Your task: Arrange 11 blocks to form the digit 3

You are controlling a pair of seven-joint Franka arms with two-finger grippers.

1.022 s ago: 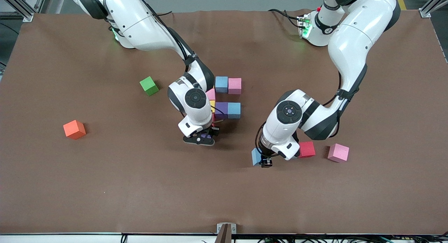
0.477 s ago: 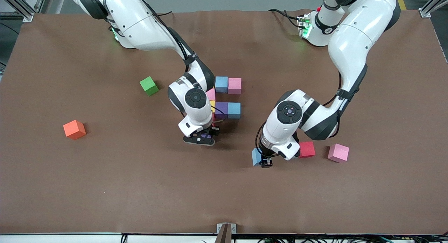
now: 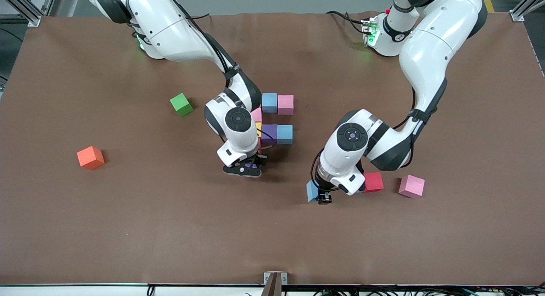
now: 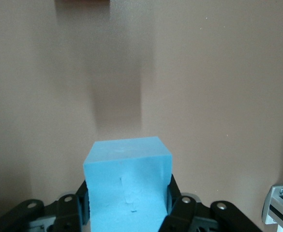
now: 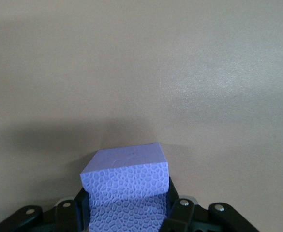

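My left gripper (image 3: 320, 194) is shut on a light blue cube (image 3: 312, 191), well above the table beside a loose red cube (image 3: 373, 182). In the left wrist view the blue cube (image 4: 127, 183) fills the gap of that gripper (image 4: 127, 198). My right gripper (image 3: 250, 165) is shut on a purple cube (image 5: 126, 186) just at the camera-side end of the partial figure. The figure shows a blue cube (image 3: 269, 102), a pink cube (image 3: 285, 104), a second pink cube (image 3: 256, 115), a yellow one (image 3: 258, 129), a purple one (image 3: 269, 134) and another blue one (image 3: 285, 134). The right wrist hides part of it.
A loose pink cube (image 3: 411, 185) lies beside the red one toward the left arm's end. A green cube (image 3: 181, 104) and an orange cube (image 3: 90, 157) lie toward the right arm's end. The brown table (image 3: 170, 228) stretches bare toward the front camera.
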